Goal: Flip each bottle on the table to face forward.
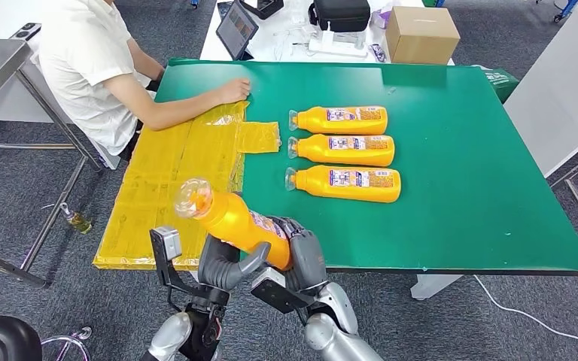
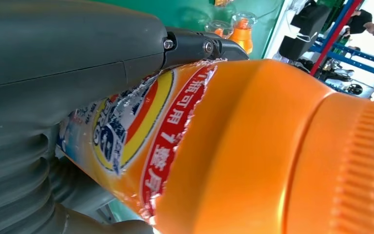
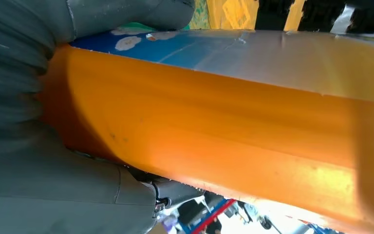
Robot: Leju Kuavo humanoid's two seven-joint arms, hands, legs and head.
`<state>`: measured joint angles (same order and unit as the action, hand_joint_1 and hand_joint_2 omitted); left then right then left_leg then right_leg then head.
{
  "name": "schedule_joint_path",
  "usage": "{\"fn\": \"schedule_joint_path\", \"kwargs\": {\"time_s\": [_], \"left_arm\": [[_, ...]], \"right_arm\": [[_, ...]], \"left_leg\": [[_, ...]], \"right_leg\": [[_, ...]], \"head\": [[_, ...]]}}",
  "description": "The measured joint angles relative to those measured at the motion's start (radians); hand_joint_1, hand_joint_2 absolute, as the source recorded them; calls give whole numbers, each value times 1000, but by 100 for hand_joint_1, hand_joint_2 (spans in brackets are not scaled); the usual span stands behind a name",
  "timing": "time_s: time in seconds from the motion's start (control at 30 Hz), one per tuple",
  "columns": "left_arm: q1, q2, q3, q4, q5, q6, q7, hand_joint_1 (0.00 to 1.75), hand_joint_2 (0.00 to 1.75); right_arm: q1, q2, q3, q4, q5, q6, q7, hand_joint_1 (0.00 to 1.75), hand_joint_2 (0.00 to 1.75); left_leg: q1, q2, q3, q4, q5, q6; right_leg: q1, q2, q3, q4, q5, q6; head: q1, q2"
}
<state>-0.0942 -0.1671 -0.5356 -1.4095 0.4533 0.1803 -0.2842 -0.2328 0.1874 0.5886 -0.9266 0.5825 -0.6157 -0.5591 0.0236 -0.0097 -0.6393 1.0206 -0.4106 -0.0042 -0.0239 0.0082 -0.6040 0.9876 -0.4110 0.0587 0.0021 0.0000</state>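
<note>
At the lower left of the head view, the right robot hand holds one orange bottle (image 1: pixel 229 218) in the air, just in front of the near edge of the green tabletop (image 1: pixel 459 226). The left hand (image 1: pixel 222 265) is open at the bottle's body. The right hand (image 1: pixel 305 259) grips the bottle's bottom end. The bottle is tilted, with its clear cap pointing up and to the left.

Three more orange bottles (image 1: pixel 344 150) lie flat on the tabletop in a neat row, one behind the other, caps to the left. So there are four bottles. A yellow sheet (image 1: pixel 181 173) covers the left part of the tabletop. A person in a white shirt (image 1: pixel 94 68) sits at the left, one hand resting on the sheet. Behind the tabletop stand a brown box (image 1: pixel 420 31), a black bag (image 1: pixel 340 13) and a tablet (image 1: pixel 236 28).

From the left wrist, the held bottle is very close, and its torn label (image 2: pixel 141 131) shows. Grey fingers (image 2: pixel 202 48) lie along its side.

From the right wrist, the orange side of the bottle (image 3: pixel 233 131) runs across, with the grey hand (image 3: pixel 39 190) closed round it
</note>
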Motion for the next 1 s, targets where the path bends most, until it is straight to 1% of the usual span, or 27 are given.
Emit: {"fn": "schedule_joint_path", "kwargs": {"time_s": [0.1, 0.3, 0.33, 0.37, 0.4, 0.43, 0.47, 0.5, 0.53, 0.57, 0.67, 0.77, 0.87, 1.0], "left_arm": [[-9, 0, 0, 4, 20, 1, 10, 0, 175], [-12, 0, 0, 4, 25, 1, 11, 0, 175], [-13, 0, 1, 5, 27, 1, 11, 0, 175], [-14, 0, 2, 5, 32, 2, 11, 0, 175], [-18, 0, 3, 4, 43, 1, 6, 44, 175], [-21, 0, 4, 2, 56, -2, -3, 87, 175], [-23, -1, 5, -1, 69, -5, -15, 131, 175], [-25, -1, 5, -4, 78, -9, -28, 175, 175], [-25, -1, 6, -8, 81, -13, -38, 175, 175], [-24, -1, 7, -11, 84, -16, -45, 175, 175], [-21, 0, 17, -21, 92, -27, -56, 175, 175], [-19, 1, 23, -26, 92, -39, -66, 175, 175], [-11, 2, 28, -36, 106, -65, -73, 175, 175], [2, 8, 41, -54, 156, -107, -51, 175, 175]], "right_arm": [[-10, 5, 13, 17, 12, -23, -4, 93, 175], [-12, 6, 17, 20, 12, -26, -6, 93, 175], [-15, 8, 20, 23, 12, -27, -7, 96, 175], [-17, 9, 23, 27, 9, -28, -9, 106, 175], [-21, 13, 30, 33, -7, -26, -19, 106, 175], [-26, 17, 40, 40, -30, -21, -31, 87, 175], [-30, 19, 47, 45, -55, -12, -43, 60, 175], [-34, 21, 55, 49, -81, -1, -55, 28, 175], [-38, 22, 60, 51, -100, 14, -59, 4, 175], [-39, 22, 62, 52, -116, 38, -61, 0, 175], [-40, 22, 68, 54, -156, 123, -62, 0, 175], [-40, 22, 70, 56, -189, 173, -75, 0, 175], [-40, 22, 69, 57, -237, 244, -91, 0, 175], [-40, 20, 68, 57, -261, 294, -93, 0, 0]], "left_leg": [[0, 0, 0, 0, 0, 0], [0, 0, 0, 0, 0, 0], [0, 0, 0, 0, 0, 0], [0, 0, 0, 0, 0, 0], [0, 0, 0, 0, 0, 0], [0, 0, 0, 0, 0, 0], [0, 0, 0, 0, 0, 0], [0, 0, 0, 0, 0, 0], [0, 0, 0, 0, 0, 0], [0, 0, 0, 0, 0, 0], [0, 0, 0, 0, 0, 0], [0, 0, 0, 0, 0, 0], [0, 1, 0, 0, 0, 0], [0, 1, 0, 0, 0, 0]], "right_leg": [[0, 0, 0, 0, 0, 0], [0, 0, 0, 0, 0, 0], [0, 0, 0, 0, 0, 0], [0, 0, 0, 0, 0, 0], [0, 0, 0, 0, 0, 0], [0, 0, 0, 0, 0, 0], [0, 0, 0, 0, 0, 0], [0, 0, 0, 0, 0, 0], [0, 0, 0, 0, 0, 0], [0, 0, 0, 0, 0, 0], [0, 0, 0, 0, 0, 0], [0, 0, 0, 0, 0, 0], [0, 0, 0, 0, 0, 0], [0, 0, -1, 0, 0, 0]], "head": [[0, 0], [0, 0], [0, 0], [0, 0], [0, 0], [0, 0], [0, 0], [0, 0], [0, 0], [0, 0], [0, 0], [0, 0], [0, 0], [0, 0]]}}
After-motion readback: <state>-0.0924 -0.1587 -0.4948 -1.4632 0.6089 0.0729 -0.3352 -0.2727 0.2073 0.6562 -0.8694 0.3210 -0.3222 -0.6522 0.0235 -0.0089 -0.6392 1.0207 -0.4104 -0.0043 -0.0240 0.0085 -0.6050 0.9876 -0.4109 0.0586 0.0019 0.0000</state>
